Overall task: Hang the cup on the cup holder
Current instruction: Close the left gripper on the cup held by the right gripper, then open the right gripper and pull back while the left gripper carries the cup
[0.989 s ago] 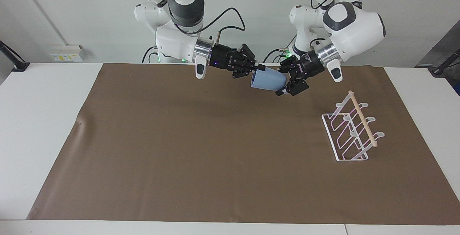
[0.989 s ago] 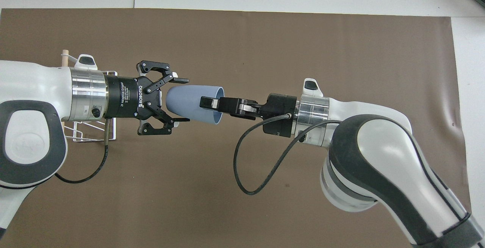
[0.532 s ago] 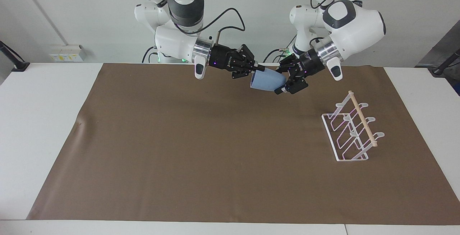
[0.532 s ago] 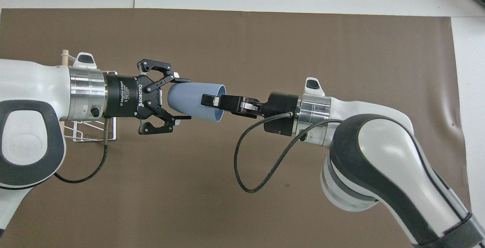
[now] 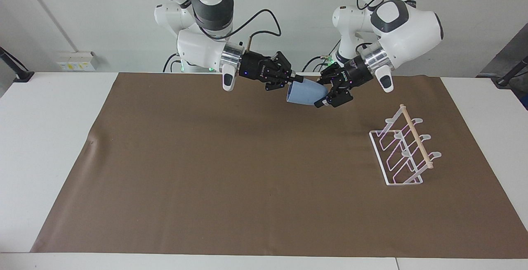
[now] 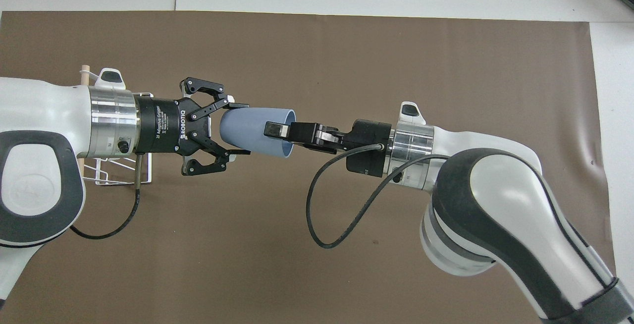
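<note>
The light-blue cup (image 5: 305,93) lies on its side in the air over the brown mat, close to the robots. It also shows in the overhead view (image 6: 257,131). My right gripper (image 5: 299,79) is shut on the cup's rim, one finger inside the mouth (image 6: 275,129). My left gripper (image 5: 321,93) is closed on the cup's narrow base, with its fingers gripping the sides (image 6: 237,129). The white wire cup holder (image 5: 406,150) with its wooden dowel stands on the mat at the left arm's end. In the overhead view (image 6: 114,178) it is mostly hidden under my left arm.
A brown mat (image 5: 206,171) covers most of the white table (image 5: 49,138). A black cable (image 6: 317,215) hangs in a loop from my right wrist over the mat.
My left gripper's fingers have closed in a little around the cup's base. The cup and both grippers have barely shifted otherwise.
</note>
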You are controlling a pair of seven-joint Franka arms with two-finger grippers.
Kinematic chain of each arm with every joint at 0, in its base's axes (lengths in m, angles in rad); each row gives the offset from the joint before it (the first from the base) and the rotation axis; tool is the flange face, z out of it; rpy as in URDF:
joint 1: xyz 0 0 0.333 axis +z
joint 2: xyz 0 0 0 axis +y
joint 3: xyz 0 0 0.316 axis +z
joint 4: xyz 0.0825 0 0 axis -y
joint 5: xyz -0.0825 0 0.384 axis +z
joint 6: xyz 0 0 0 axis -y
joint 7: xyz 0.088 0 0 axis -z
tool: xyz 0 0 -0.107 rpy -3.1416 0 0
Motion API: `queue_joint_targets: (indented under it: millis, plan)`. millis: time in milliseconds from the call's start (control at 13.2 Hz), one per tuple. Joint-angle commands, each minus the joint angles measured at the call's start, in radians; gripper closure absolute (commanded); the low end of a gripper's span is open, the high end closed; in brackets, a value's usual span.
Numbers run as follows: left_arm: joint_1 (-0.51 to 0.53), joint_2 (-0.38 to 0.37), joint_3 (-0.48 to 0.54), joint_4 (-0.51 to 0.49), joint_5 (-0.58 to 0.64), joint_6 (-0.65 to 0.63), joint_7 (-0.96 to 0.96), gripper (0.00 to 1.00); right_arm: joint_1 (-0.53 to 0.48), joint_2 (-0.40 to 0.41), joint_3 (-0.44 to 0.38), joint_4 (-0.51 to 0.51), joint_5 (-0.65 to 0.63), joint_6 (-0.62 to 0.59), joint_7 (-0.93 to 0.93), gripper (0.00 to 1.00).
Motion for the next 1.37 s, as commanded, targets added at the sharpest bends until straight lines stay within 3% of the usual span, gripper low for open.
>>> queue_joint_targets:
  millis: [0, 228, 456, 760, 1065, 1217, 1293]
  plan:
    - [-0.021, -0.009, 0.011, 0.011, -0.003, 0.002, -0.014, 1.00, -0.002, -0.010, 0.016, 0.004, 0.011, 0.038, 0.108, 0.72]
    - [-0.018, -0.009, 0.011, 0.008, -0.003, 0.002, -0.013, 1.00, -0.002, -0.016, 0.018, 0.007, 0.011, 0.070, 0.112, 0.22]
    - [-0.006, -0.010, 0.014, 0.008, -0.003, -0.018, -0.008, 1.00, -0.002, -0.017, 0.021, 0.007, 0.011, 0.103, 0.112, 0.02]
    - [-0.001, -0.013, 0.023, 0.015, 0.112, -0.026, -0.005, 1.00, -0.001, -0.017, 0.021, 0.007, 0.009, 0.104, 0.111, 0.00]
    - [0.000, -0.015, 0.025, 0.051, 0.390, -0.036, -0.013, 1.00, 0.004, -0.017, 0.021, 0.007, -0.008, 0.165, 0.100, 0.00]
    - [-0.001, -0.013, 0.023, 0.089, 0.573, -0.068, -0.016, 1.00, -0.001, -0.022, 0.020, 0.007, -0.115, 0.167, 0.099, 0.00]
    - [-0.006, -0.012, 0.022, 0.107, 0.668, -0.069, -0.016, 1.00, -0.005, -0.022, 0.015, 0.007, -0.231, 0.169, 0.096, 0.00]
